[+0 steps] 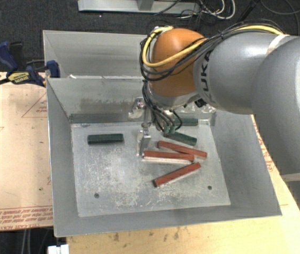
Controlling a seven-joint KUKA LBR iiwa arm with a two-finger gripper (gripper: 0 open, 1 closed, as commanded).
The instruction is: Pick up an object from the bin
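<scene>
Gripper (143, 145): low in the grey metal bin (60, 142), at the left end of a flat red-brown bar (169, 155) near the middle.
Grip: apart or together, I cannot make out (the wrist blocks it).
Neighbours: two more red-brown bars (177, 174) – one just below.
Left: a dark green rectangular block (105, 139), well apart.

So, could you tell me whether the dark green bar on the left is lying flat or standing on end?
Lying flat: the dark green bar rests lengthwise on the bin floor, alone.
</scene>
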